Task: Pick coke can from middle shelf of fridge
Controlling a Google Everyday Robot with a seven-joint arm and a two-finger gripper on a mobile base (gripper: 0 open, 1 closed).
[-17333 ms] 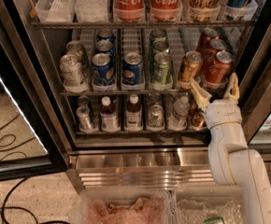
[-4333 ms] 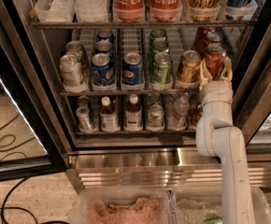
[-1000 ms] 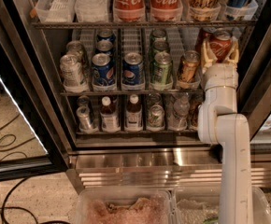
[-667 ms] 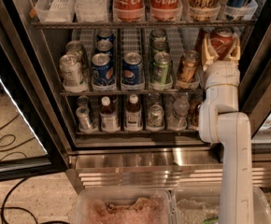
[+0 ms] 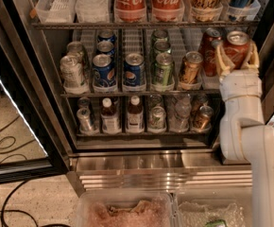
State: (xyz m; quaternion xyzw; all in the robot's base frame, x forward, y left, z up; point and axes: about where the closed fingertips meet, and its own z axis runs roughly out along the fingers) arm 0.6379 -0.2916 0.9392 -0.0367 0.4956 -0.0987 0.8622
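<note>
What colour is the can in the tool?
The coke can is red, silver-topped; the tool holds it, right side. Camera view.

Single view, taken close in front of a tall black-framed glass-door display fridge [image 5: 33, 79]. The camera sits above the scene and tilts down into the open cabinet. The dark wire middle shelf [image 5: 141, 93] crosses the centre of the frame. The shiny stainless-steel slatted base [image 5: 160, 167] lies toward 6 o'clock. A white robot arm [image 5: 241, 122] enters from 5 o'clock and reaches up to 2 o'clock. There its two-finger gripper [image 5: 236, 50] clasps a small red aluminium coke can [image 5: 236, 44].
</note>
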